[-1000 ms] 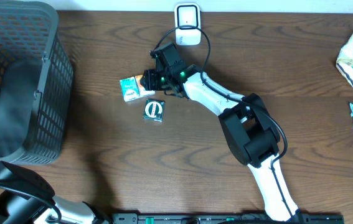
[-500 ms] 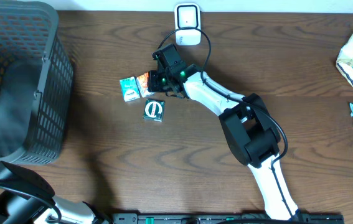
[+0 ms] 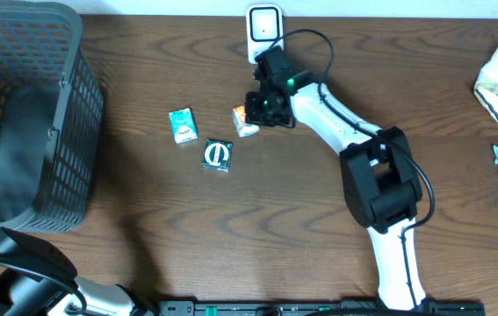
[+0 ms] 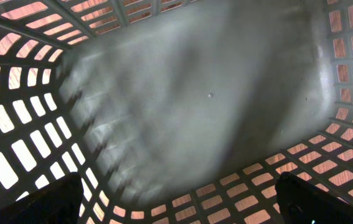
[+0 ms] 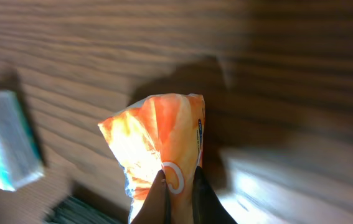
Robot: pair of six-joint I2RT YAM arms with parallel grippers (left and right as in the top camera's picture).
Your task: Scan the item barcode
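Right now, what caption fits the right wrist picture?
Right gripper pinching an orange packet over the wood table, teal box nearby.

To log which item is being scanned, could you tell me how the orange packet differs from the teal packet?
The orange packet is pinched in the shut right end effector; the teal packet lies free on the table. The orange packet looks crinkled; the teal packet looks flat and boxy. The orange packet is nearer the scanner than the teal packet. Both are small.
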